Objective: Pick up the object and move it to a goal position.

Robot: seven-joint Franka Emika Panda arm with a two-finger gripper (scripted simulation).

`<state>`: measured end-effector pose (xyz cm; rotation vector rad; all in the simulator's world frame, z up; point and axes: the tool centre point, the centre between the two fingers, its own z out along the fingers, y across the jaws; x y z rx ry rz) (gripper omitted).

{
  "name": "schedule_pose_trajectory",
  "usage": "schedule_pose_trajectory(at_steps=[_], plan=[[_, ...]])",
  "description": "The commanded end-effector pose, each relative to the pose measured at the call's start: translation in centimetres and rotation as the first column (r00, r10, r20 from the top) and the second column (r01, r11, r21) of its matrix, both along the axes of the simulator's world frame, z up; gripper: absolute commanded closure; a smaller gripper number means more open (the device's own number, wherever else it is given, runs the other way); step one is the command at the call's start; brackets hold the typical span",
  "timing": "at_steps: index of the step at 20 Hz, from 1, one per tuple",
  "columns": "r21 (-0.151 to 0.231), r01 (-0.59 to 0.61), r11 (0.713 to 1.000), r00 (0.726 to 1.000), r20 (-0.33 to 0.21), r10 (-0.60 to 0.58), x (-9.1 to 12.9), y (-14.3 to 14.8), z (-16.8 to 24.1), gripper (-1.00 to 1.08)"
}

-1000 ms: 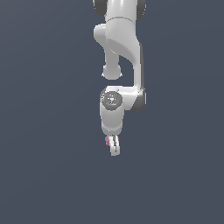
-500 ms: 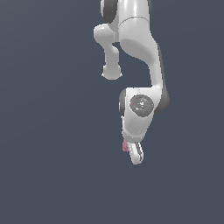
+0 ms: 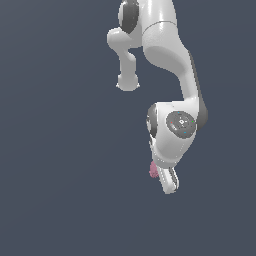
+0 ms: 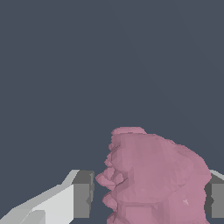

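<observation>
The object (image 3: 154, 170) is a small pink bumpy lump that peeks out beside the white fingers of my gripper (image 3: 167, 183), which hangs from the arm against the plain dark grey background. In the wrist view the object (image 4: 153, 179) fills the space between the two grey finger pads (image 4: 83, 194). It presses against one pad, and a thin gap shows at the other. The gripper (image 4: 149, 199) is shut on the object. No goal marker shows in either view.
The white arm (image 3: 165, 55) reaches down from the top of the exterior view. Everything around it is uniform dark grey, with no other objects or edges visible.
The arm has swung toward the exterior view's right and slightly lower, carrying the pink object along in the gripper.
</observation>
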<state>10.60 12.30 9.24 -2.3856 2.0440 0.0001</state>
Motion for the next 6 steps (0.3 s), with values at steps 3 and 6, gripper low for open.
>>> schedule_pose_trajectory(at_steps=[3,6], plan=[[0.0,0.001,1.0,1.0,0.0,-0.001,0.35,0.49,0.14,1.08],[0.0,0.001,1.0,1.0,0.0,-0.001,0.38,0.46,0.13,1.08]])
